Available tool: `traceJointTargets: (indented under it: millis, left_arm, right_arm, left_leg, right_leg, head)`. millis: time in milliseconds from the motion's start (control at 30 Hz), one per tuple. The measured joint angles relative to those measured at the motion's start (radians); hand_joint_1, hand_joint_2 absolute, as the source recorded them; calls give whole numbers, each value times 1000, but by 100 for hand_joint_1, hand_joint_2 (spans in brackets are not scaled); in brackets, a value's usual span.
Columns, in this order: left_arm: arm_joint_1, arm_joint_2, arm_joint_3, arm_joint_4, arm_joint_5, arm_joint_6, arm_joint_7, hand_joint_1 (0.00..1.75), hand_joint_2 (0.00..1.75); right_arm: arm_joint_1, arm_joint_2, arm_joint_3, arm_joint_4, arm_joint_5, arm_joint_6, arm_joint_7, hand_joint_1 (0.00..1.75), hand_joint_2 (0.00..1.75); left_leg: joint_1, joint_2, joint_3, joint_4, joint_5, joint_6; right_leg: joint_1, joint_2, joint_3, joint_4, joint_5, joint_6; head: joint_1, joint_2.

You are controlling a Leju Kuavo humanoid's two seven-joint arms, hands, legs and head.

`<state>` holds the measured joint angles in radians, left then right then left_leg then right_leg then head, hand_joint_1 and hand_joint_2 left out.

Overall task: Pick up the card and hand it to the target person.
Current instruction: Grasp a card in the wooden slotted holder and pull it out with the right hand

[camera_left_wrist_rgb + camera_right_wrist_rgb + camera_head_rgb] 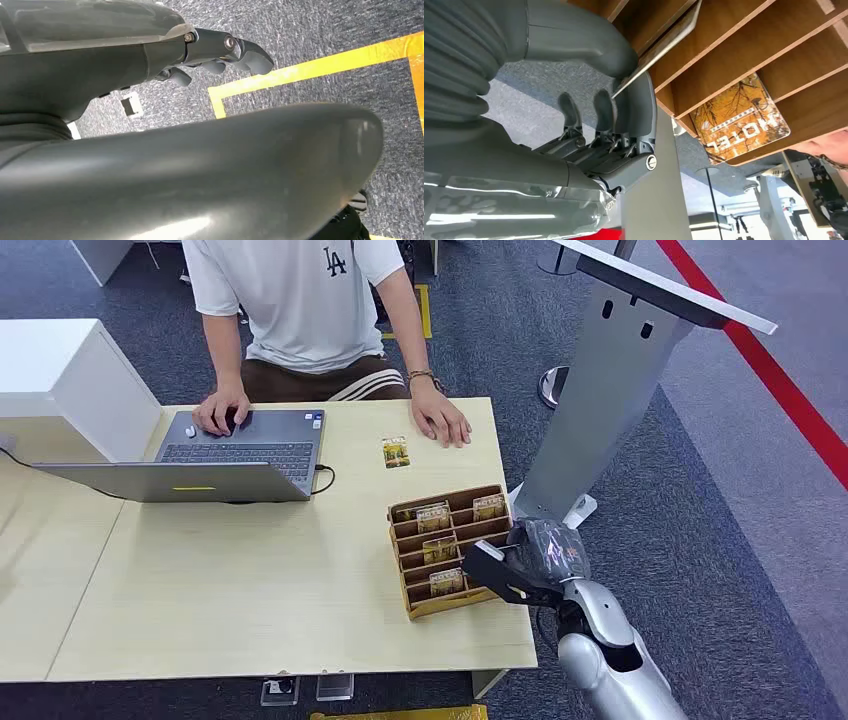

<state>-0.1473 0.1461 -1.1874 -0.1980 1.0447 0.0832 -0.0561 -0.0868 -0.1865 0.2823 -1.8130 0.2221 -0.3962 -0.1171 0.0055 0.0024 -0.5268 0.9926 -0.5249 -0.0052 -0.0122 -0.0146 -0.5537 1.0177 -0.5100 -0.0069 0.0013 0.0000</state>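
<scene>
A wooden card holder (415, 608) stands near the table's right front corner with several orange cards in its slots. My right hand (528, 558) is at the holder's right side. In the right wrist view its thumb (619, 47) and fingers (603, 111) pinch the edge of a thin card (659, 50) that still reaches into a slot of the holder (804, 45). Another card marked MOTEL (739, 120) sits in a neighbouring slot. The person (310, 300) sits at the far side of the table. My left hand (220, 55) hangs over the floor, holding nothing.
One loose card (396, 451) lies on the table (250, 580) by the person's hand (440, 420). A grey laptop (230, 455) is at the back left, a white cabinet (60, 380) beyond it. A grey kiosk stand (620, 370) rises just right of the table.
</scene>
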Motion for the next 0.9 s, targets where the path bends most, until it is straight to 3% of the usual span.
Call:
traceJointTargets:
  millis: [900]
  left_arm:
    - [0,1,2,0,2,0,0,0,0]
  right_arm:
    - [-4,-2,0,11,-75,56,37,0,175]
  left_leg:
    - [0,0,0,0,0,0]
  right_leg:
    - [0,0,0,0,0,0]
  head:
    - [-1,0]
